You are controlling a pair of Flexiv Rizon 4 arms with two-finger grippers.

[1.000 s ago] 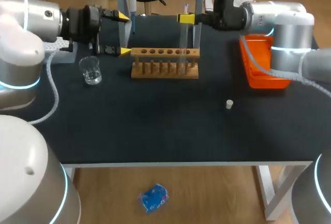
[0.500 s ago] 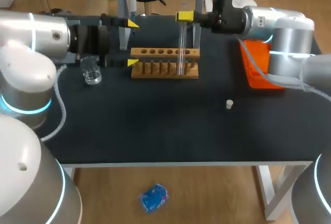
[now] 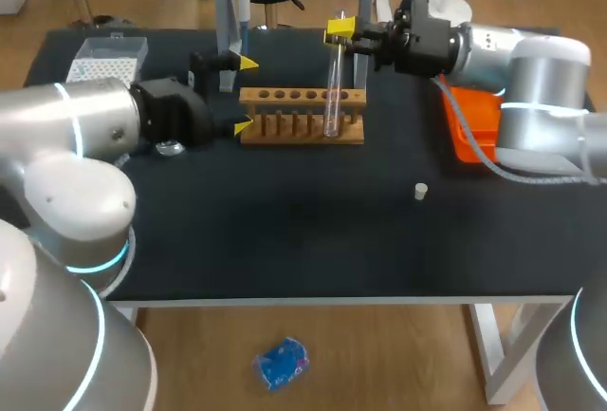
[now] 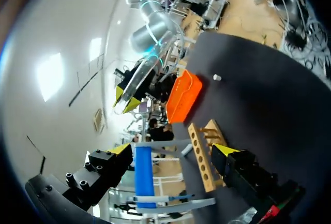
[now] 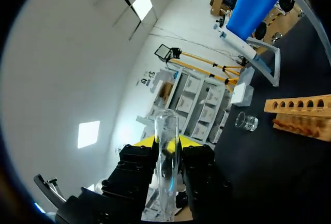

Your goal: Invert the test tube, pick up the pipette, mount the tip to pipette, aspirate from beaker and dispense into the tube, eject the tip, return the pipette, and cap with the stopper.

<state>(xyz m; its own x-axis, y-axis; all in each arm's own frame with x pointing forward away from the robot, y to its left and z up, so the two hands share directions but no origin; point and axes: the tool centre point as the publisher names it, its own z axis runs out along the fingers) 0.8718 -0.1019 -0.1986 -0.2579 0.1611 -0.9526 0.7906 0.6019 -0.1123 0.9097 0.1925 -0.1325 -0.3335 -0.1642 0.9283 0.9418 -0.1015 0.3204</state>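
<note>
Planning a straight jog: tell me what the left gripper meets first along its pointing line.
Probably the wooden test tube rack, its end just ahead of the left gripper, jaws open; height is unclear.

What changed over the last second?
The left arm swung inward, the open left jaws sliding toward the wooden test-tube rack and partly hiding the glass beaker. The right jaws, gripping the clear glass test tube, rolled, tilting it slightly. Rack, white stopper, orange tray unchanged.
</note>
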